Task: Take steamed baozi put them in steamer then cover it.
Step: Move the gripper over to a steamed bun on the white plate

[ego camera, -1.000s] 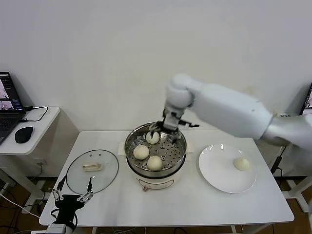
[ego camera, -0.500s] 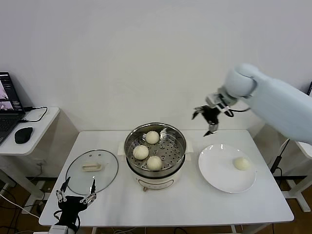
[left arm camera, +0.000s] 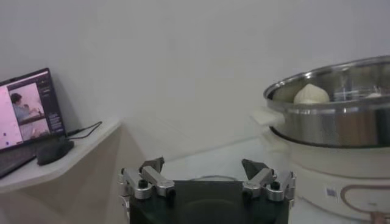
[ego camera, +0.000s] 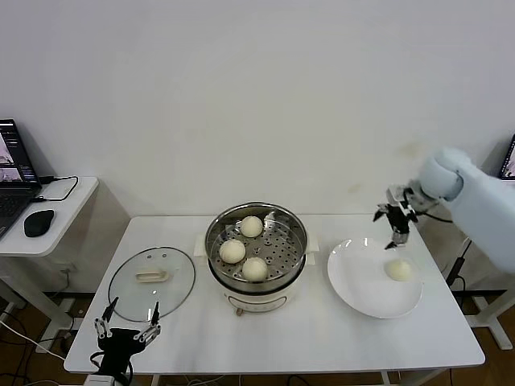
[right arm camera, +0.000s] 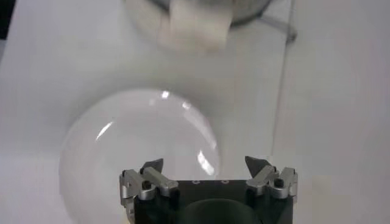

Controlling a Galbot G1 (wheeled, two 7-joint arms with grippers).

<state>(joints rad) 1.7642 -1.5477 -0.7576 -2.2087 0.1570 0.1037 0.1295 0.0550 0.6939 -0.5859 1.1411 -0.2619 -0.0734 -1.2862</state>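
1. At the table's near left edge the left gripper (ego camera: 126,330) hangs empty with its jaws wide apart, just in front of the round clear glass lid with a metal rim and cream-white handle (ego camera: 152,281), which lies flat on the white table (ego camera: 282,338).
2. In the middle stands the round shiny stainless-steel steamer pot on a white base (ego camera: 256,251); three small round cream-white baozi (ego camera: 233,251) sit on its perforated tray, uncovered.
3. To the right lies a flat round white plate (ego camera: 366,289) holding one more cream-white bun (ego camera: 398,270) near its far right side.
4. Above the plate's far edge the right gripper (ego camera: 396,222) hovers, jaws spread and empty, just above that bun.
5. The left wrist view shows the steamer from the side with one bun top over the rim, plus a laptop (left arm camera: 27,112) and a dark mouse (left arm camera: 53,151) on a side desk.
6. The right wrist view looks down on the plate; the bun is hidden there.
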